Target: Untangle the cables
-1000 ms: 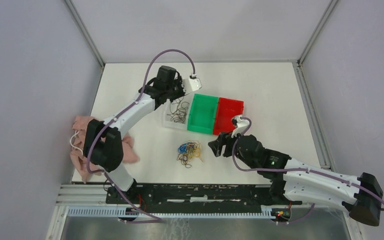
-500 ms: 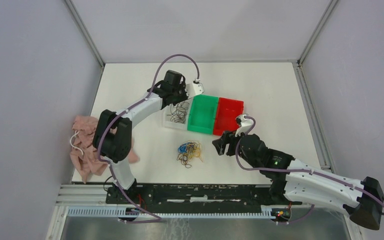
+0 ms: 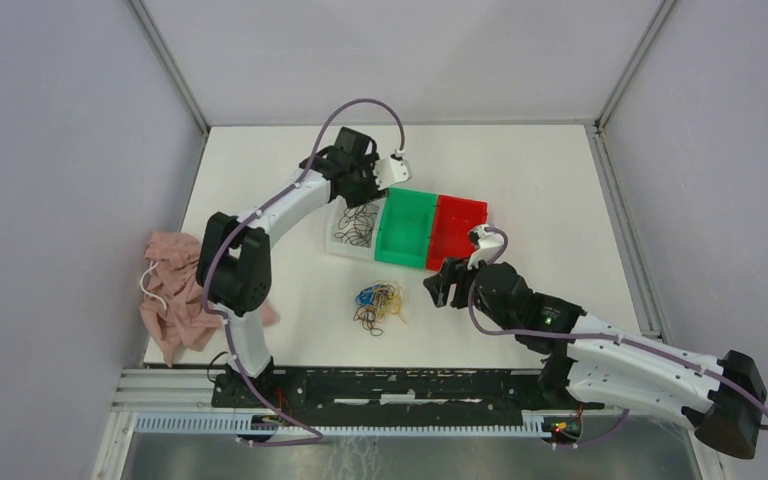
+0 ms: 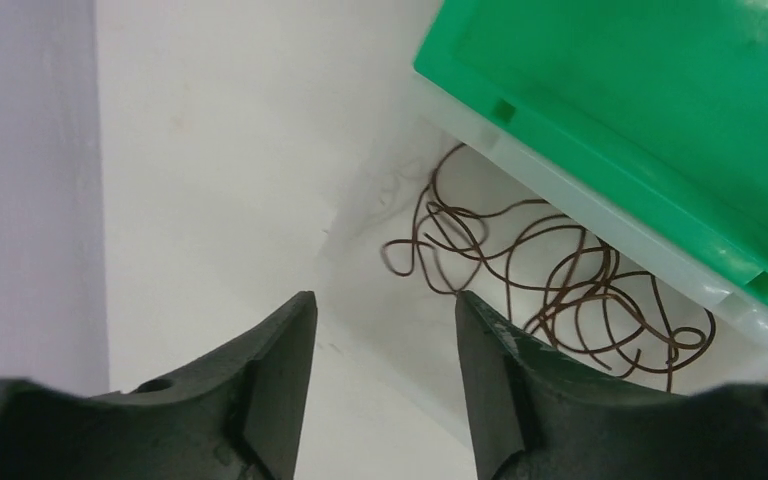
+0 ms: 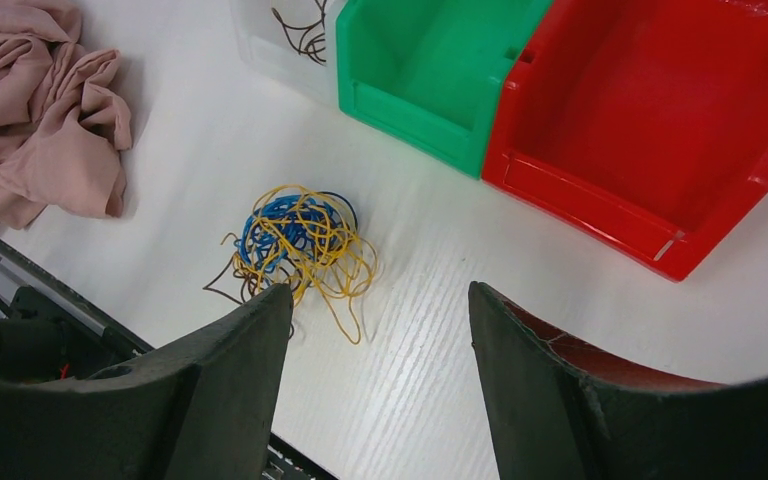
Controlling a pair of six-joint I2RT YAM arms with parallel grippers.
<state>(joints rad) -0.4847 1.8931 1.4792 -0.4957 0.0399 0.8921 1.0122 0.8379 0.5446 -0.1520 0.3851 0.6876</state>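
Through my left wrist camera, my left pincer (image 4: 385,305) hung spread, with nothing between its fingers, over the white table (image 4: 210,150) at the rim of the clear bin (image 4: 600,215). A loose heap of brown cables (image 4: 550,280) lay inside that bin, just right of my fingertips and clear of them. The green bin (image 4: 640,100) stood hard against the clear bin's other side.

Through my right wrist camera, my right pincer (image 5: 380,300) was spread wide too and held nothing. Just beyond its left finger, the tangle of cables (image 5: 295,240) lay on the table. It was yellow-orange and blue strands knotted together, with a few brown ones trailing out on the left. Farther off, the green bin and the red bin (image 5: 660,130) stood side by side, touching. A pink cloth (image 5: 40,120) lay crumpled at the far left.

From above, the three bins made one row: clear on the left, green in the middle, red on the right. My left pincer was at the far end of the clear bin, where the brown cables lay. My right pincer hovered just near of the red bin, to the right of the tangle and apart from it. The tangle sat on the table near of the green bin. The cloth lay at the table's left edge, beside my left arm.
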